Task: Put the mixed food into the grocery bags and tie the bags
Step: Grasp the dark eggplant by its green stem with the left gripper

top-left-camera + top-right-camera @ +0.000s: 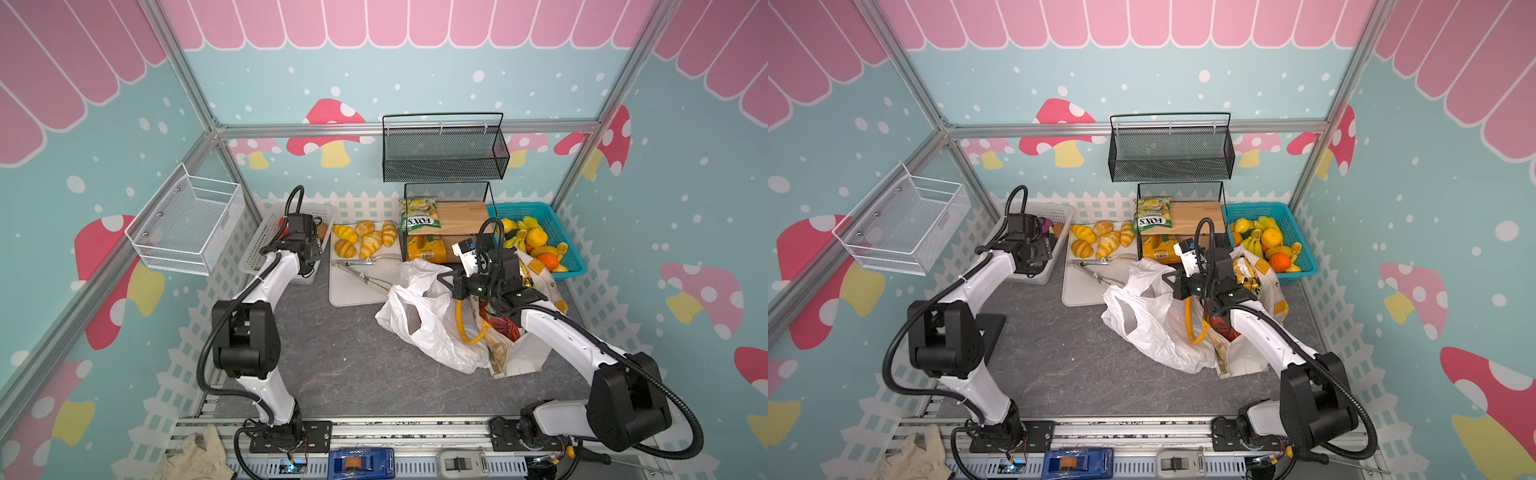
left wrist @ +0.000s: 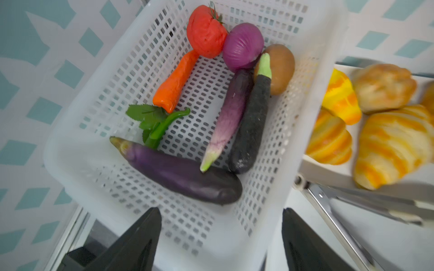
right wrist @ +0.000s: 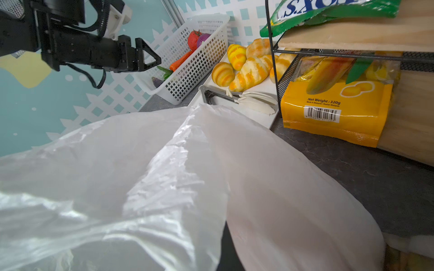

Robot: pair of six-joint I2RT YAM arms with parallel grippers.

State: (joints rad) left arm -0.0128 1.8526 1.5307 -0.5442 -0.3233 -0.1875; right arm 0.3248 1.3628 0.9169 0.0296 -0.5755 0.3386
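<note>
**Left gripper open over the vegetable basket, right gripper pinching the plastic bag**

The white basket [image 2: 277, 140] stands in the far left corner of the desk [image 1: 353, 365]. In it lie the toy vegetables. A carrot [image 2: 175, 82] touches a tomato [image 2: 206, 32], with a purple onion [image 2: 243, 44] and a brown potato [image 2: 281, 68] beside them. There are also a green piece [image 2: 159, 124] with leaves, a large aubergine [image 2: 185, 176], a pale aubergine [image 2: 227, 122] and a dark aubergine [image 2: 252, 122]. The left gripper [image 2: 222, 211] hangs above the basket. Its jaws are spread wide, with nothing between them, and it is clear of every vegetable.

On the right half of the desk the white plastic bag [image 1: 424, 324] lies crumpled, one loop handle gaping toward the desk's middle. Its far upper edge rises to the right gripper [image 1: 444, 279], which is clamped on the film. In the right wrist view the bag fills the foreground and hides the fingers. Against the bag's right side slumps the off-white tote [image 1: 523, 357], and a yellow handle [image 1: 461, 328] loops down between the two bags. A red snack packet [image 1: 505, 326] shows in the tote's mouth, and a black-and-yellow packet [image 1: 1246, 270] sits at its far rim.

Along the far edge, between the basket and the bags, a white board [image 1: 345, 295] carries bread rolls [image 1: 370, 243] and tongs [image 1: 361, 276]. Next to it a wire rack [image 1: 446, 187] holds the FOX'S packet [image 1: 419, 218] on its wooden shelf, with a yellow packet [image 3: 335, 110] underneath. A teal basket [image 1: 561, 232] of fruit fills the far right corner.
</note>
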